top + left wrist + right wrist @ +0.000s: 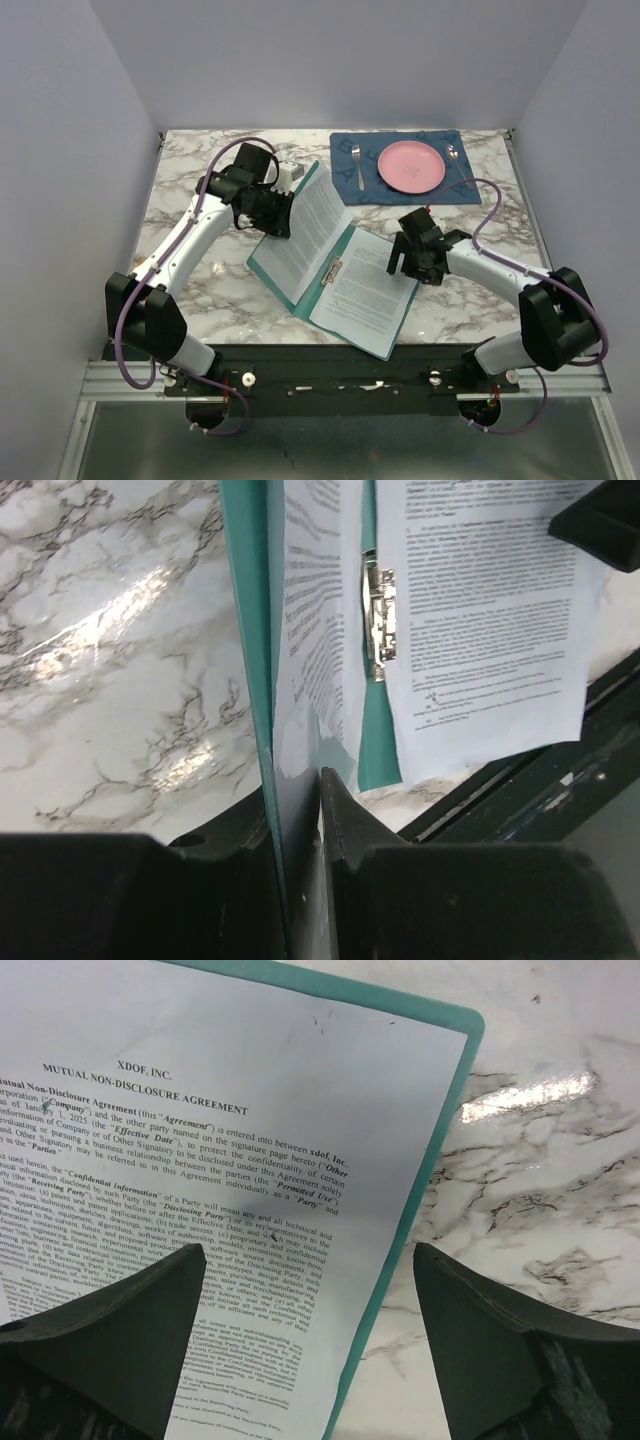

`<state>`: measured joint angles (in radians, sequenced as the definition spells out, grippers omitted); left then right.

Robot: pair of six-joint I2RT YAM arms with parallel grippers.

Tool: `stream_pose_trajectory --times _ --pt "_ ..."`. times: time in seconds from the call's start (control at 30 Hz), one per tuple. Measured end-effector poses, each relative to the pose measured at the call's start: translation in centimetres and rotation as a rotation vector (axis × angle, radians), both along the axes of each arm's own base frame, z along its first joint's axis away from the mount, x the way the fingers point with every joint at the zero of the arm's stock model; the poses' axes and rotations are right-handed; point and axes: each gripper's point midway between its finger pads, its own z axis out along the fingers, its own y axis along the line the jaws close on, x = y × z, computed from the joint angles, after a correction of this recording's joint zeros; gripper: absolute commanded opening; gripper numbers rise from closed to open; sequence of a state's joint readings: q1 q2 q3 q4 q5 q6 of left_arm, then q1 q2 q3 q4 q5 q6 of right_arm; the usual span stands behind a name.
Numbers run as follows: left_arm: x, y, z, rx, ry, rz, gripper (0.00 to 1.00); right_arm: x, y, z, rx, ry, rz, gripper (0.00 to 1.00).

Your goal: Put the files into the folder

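Left wrist: folder [250, 630] within end effector [297, 790]

Glossy marble-look table [560, 1160] — matt paper files [200, 1160], smooth teal folder [250, 630].

White arms [188, 240], black joints [148, 318], purple cables [123, 352]

- A teal folder [318, 295] is laid open on the marble surface [230, 300].
- Its right half is laid flat, and its left half is tipped up.
- White files [365, 285] with black print are seen on both halves.
- The left hand [285, 212] is placed at the outer edge of the tipped-up half.
- The right hand [400, 265] is held over the top of the flat page.
- A pink plate [411, 165], a fork [358, 165] and a spoon [455, 155] are set on a blue mat [345, 185] at the back right, close to the folder.
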<state>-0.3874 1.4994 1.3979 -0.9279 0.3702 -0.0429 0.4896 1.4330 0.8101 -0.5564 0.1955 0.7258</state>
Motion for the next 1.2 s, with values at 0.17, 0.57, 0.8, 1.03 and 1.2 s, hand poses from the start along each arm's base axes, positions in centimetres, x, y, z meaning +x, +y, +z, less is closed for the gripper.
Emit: stream_pose_trajectory --times 0.17,0.57,0.8,1.03,1.2 --pt "0.0 1.6 -1.0 0.076 -0.013 0.052 0.2 -0.2 0.4 -0.9 0.012 0.035 0.004 0.93" --pt "-1.7 4.6 -0.9 0.167 -0.067 0.118 0.18 0.0 1.4 -1.5 0.046 0.052 0.019 0.94" --pt "-1.7 4.8 -0.9 0.172 -0.071 0.125 0.21 2.0 4.8 -1.1 0.162 0.015 0.065 0.94" --pt "-2.2 4.2 0.0 0.114 -0.074 0.105 0.52 4.1 7.8 -0.6 0.264 -0.027 0.085 0.95" --pt "-3.3 1.8 0.8 -0.011 -0.024 0.022 0.79 5.2 9.2 -0.4 0.313 -0.035 0.09 0.95"
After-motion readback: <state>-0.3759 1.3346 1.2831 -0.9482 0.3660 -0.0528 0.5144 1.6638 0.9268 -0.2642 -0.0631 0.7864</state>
